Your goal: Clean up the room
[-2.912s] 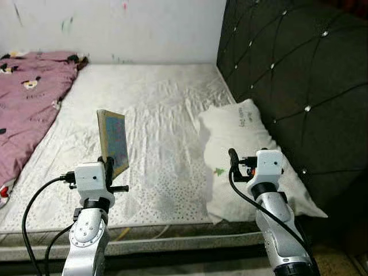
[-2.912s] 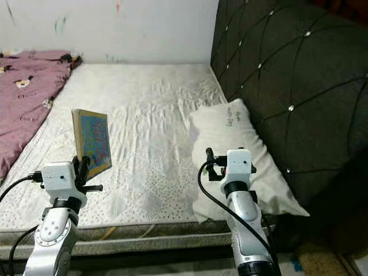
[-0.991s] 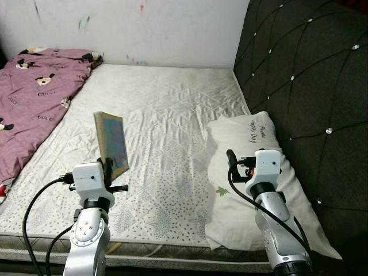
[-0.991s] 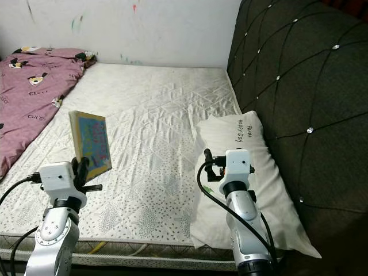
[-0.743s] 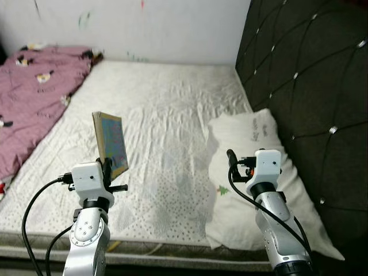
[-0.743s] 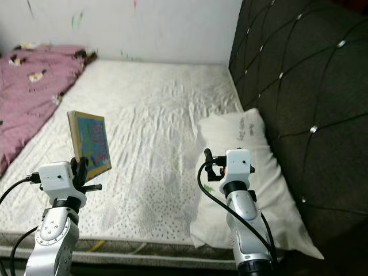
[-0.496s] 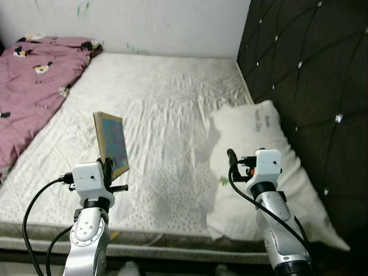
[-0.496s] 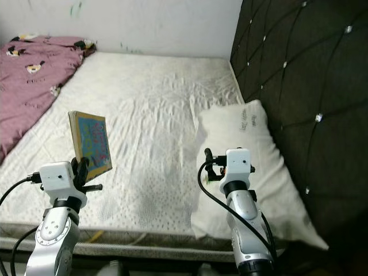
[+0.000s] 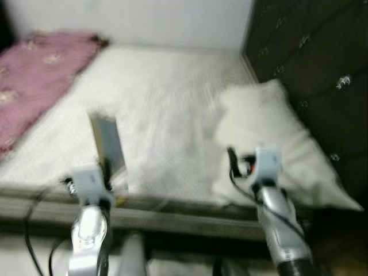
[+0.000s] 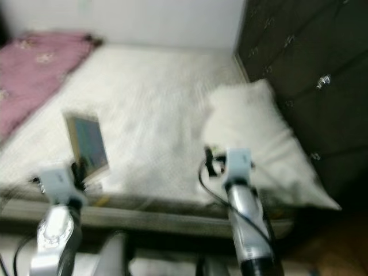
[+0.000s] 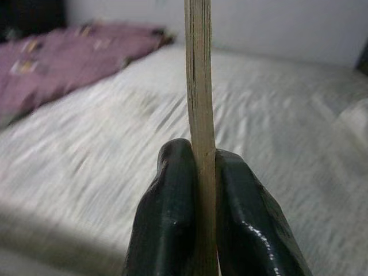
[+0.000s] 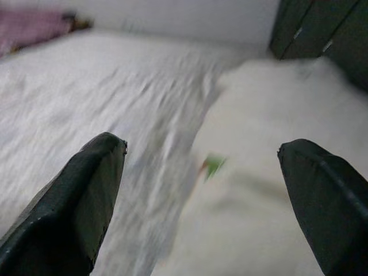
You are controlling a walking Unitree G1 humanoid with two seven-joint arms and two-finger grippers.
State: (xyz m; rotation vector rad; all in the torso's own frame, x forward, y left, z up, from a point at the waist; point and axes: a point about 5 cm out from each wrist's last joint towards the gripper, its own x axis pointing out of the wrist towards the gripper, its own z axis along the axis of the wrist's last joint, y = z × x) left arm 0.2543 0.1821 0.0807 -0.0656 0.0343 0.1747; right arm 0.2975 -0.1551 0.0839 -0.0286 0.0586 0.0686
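Note:
My left gripper [image 9: 108, 171] is shut on a thin book [image 9: 107, 142] with a blue cover, held upright over the near edge of the bed. In the left wrist view the book's edge [image 11: 199, 86] stands pinched between the two black fingers [image 11: 172, 218]. My right gripper [image 9: 233, 160] hangs open above the white pillow [image 9: 270, 123], nothing between its fingers [image 12: 75, 195]. The head views are blurred.
A white mattress [image 9: 167, 98] stretches ahead, with a pink blanket [image 9: 34, 69] at its far left. A dark tufted headboard [image 9: 310, 57] rises on the right. The bed's front edge [image 9: 172, 215] lies just before me.
The whole picture has shifted and blurred, so the camera has moved; the bed's front edge now sits higher in view. Both grippers hold as before, the book still in the left.

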